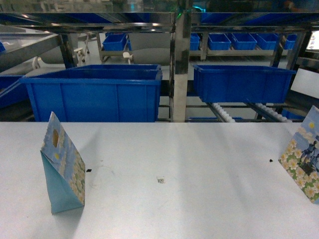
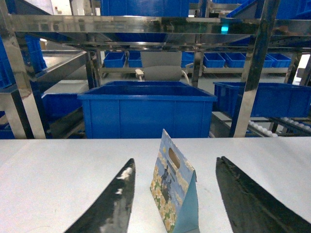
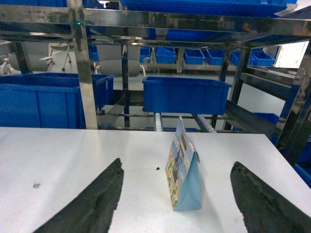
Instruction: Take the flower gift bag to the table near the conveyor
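Head cam: two flower gift bags stand upright on the table [image 1: 199,164], one left [image 1: 62,167], one at the right edge [image 1: 304,167], conveyor [image 1: 174,64] behind. Left wrist: left gripper [image 2: 175,204] spread wide around its bag [image 2: 174,196], not touching. Right wrist: right gripper [image 3: 175,199] same, wide around its bag [image 3: 183,172]. I'd pinch near the top fold, gently.

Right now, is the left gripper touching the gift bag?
Apart. The left wrist view shows the left gripper open, the gift bag standing upright between its fingers, with white table visible on both sides.
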Robot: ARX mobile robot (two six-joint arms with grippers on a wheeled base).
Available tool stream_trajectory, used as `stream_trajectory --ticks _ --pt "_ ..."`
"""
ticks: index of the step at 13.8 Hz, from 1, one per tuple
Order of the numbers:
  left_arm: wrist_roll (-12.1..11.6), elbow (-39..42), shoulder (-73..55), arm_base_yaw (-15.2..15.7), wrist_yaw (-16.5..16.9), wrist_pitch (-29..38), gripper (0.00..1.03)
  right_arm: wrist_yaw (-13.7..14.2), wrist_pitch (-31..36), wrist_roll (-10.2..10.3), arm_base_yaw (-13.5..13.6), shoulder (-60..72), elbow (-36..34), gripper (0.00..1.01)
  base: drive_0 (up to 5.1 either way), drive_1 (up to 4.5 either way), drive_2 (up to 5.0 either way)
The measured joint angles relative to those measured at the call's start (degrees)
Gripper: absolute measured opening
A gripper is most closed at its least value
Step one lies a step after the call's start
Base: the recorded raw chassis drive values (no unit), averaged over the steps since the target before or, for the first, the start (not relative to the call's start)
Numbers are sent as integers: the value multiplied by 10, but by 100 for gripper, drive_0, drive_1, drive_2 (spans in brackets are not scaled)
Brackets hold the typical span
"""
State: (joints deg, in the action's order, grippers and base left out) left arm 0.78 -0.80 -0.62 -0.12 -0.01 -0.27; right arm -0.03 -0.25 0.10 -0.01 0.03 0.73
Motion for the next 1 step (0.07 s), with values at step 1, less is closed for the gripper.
stream_trajectory --ticks 1 --pt "0 0 0 0 0 0 63 0 0 0 0 0 0 77 0 0 0"
